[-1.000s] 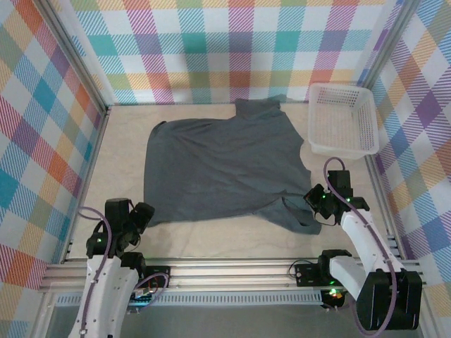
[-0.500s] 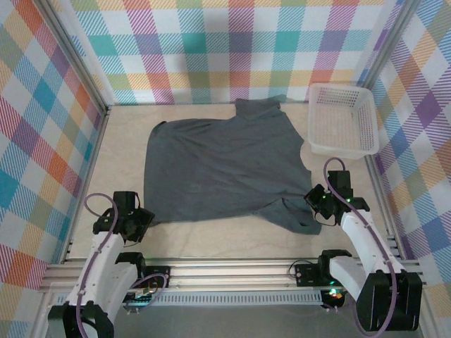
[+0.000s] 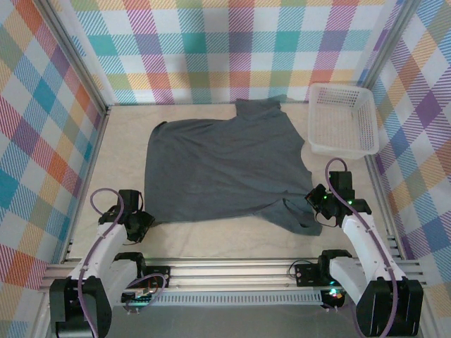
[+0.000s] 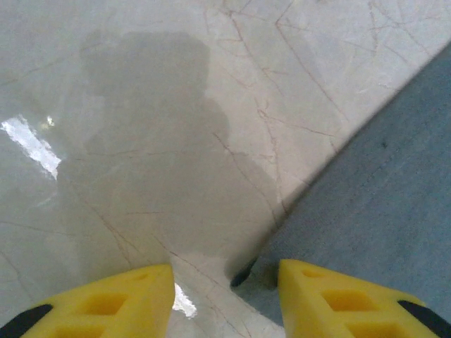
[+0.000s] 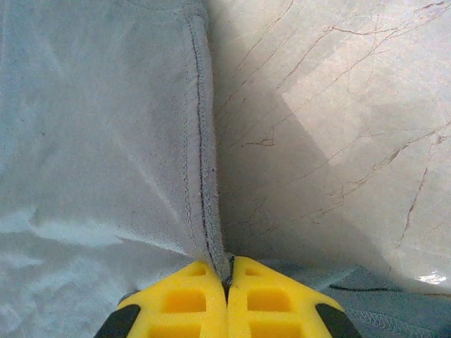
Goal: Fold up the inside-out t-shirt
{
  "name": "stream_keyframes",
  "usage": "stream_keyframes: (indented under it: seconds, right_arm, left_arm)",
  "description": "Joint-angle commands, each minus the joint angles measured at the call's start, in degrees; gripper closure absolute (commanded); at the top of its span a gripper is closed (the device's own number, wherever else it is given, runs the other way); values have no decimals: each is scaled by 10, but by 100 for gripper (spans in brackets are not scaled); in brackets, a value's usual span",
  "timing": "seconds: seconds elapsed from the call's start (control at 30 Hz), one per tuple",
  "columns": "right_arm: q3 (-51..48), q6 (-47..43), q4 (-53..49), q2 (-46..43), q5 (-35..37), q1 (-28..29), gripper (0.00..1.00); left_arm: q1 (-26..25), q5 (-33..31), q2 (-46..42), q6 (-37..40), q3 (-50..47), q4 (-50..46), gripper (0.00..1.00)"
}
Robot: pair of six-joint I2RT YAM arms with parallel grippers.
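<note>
Checked walls (image 3: 232, 42) ring the pale marble table (image 3: 204, 239), where we see the inside-out t-shirt (image 3: 225, 165) spread flat in the middle. Our right pincer (image 5: 228, 278) is clenched on its near right seam, while our left pincer (image 4: 225, 289) stands released, its yellow fingers (image 4: 338, 303) apart at the near left corner.

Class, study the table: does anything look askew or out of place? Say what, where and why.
The t-shirt lies flat but crooked: its near right corner is drawn out into a wrinkled tail, pinched at the seam by the shut right gripper. Nothing looks spilled or damaged.
</note>
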Motion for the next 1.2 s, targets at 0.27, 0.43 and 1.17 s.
stream_keyframes:
  seconds: [0.27, 0.43, 1.17]
  right_arm:
    - [14, -11, -11, -4, 4, -1, 100]
    - [14, -11, -11, -5, 3, 0, 100]
    - [10, -11, -11, -3, 3, -1, 99]
  left_arm:
    - [-2, 26, 6, -4, -17, 67, 62]
    - [-2, 32, -40, -18, -20, 31, 60]
    - [-1, 21, -81, -9, 19, -50, 69]
